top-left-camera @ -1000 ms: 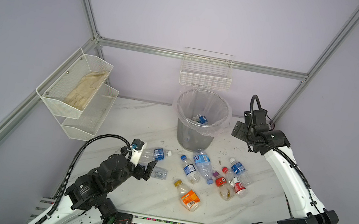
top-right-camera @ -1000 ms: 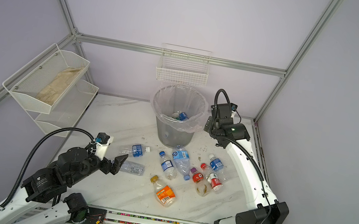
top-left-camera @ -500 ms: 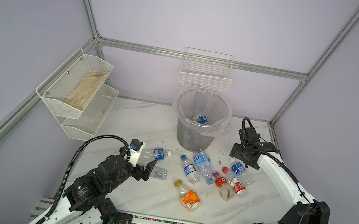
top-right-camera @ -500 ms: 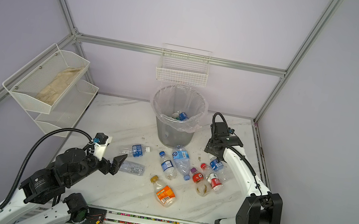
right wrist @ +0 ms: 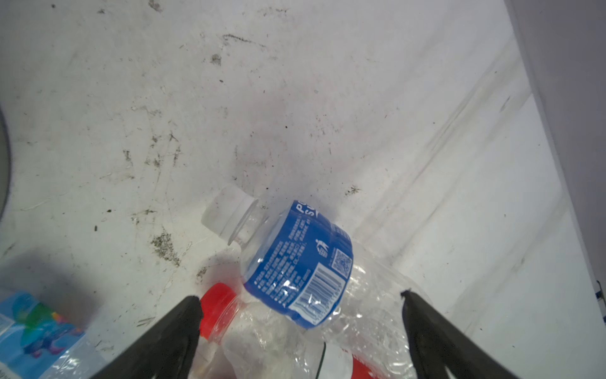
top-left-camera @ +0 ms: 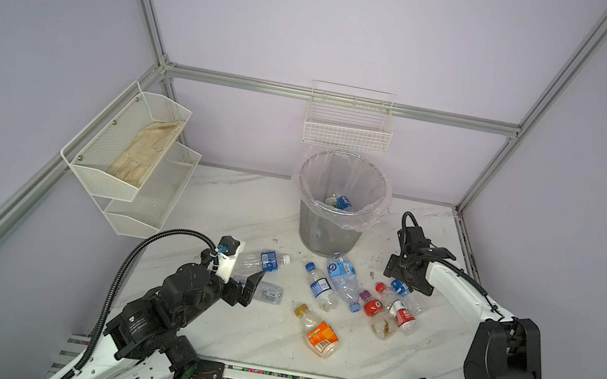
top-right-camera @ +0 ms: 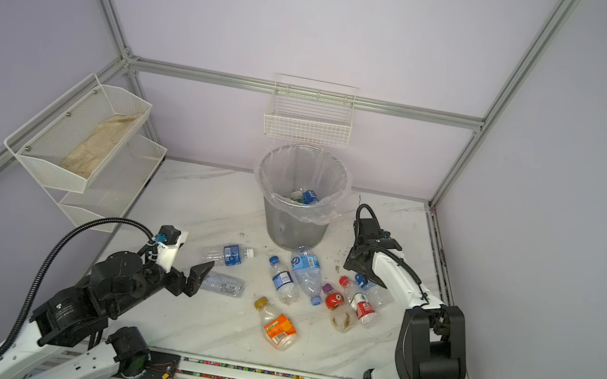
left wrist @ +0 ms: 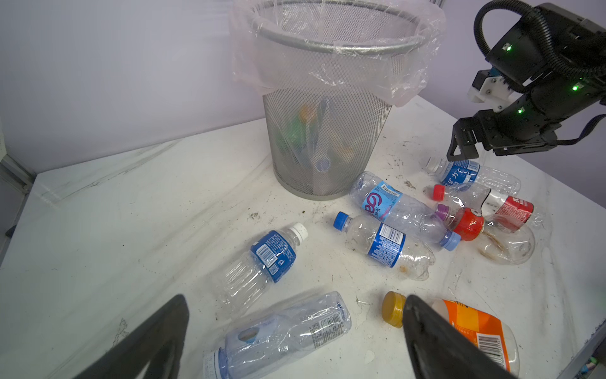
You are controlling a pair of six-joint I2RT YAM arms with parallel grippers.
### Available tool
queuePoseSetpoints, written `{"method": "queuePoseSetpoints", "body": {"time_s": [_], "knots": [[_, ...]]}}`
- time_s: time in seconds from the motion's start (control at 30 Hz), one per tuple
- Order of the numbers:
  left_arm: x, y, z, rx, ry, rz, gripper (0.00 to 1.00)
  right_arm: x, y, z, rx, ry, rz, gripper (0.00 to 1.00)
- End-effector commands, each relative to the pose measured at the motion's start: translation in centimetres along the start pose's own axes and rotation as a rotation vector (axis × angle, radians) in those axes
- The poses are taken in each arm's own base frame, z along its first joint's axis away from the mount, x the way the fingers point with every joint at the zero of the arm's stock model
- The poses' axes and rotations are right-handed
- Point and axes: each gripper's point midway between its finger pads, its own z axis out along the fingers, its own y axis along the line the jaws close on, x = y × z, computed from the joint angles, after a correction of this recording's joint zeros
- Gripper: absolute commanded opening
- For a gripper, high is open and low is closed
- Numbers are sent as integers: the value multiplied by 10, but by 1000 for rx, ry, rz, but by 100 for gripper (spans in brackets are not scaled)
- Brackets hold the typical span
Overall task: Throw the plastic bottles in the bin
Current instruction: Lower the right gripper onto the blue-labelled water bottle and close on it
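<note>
Straddling blue-labelled bottle (right wrist: 295,262) with right fingers (right wrist: 442,344) spread wide, on tabletop (top-left-camera: 240,204) roughly four o'clock of bin (top-left-camera: 332,229); same wide-open stance at left fingers (left wrist: 436,341), nothing held.

Soft, even light is coming from overhead. In both top views the tabletop (top-left-camera: 248,206) is reading bright, with only faint shadows hugging the plastic bottles (top-left-camera: 336,280). In the left wrist view the liner of the bin (left wrist: 328,147) is catching mild glare. The right wrist view is looking softer — the white-capped bottle (right wrist: 295,262) is blurring, and a diffuse grey shadow is spreading beside it.
</note>
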Motion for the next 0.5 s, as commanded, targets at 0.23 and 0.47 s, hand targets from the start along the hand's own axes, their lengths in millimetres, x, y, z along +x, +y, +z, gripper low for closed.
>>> {"method": "queuePoseSetpoints", "body": {"time_s": [0.23,0.47], "knots": [[12,3,7,-19,18,9,100,4,-14,26,111,-9,-19,97],[11,5,5,-29,11,5,100,16,-7,49,88,40,-5,97]]}}
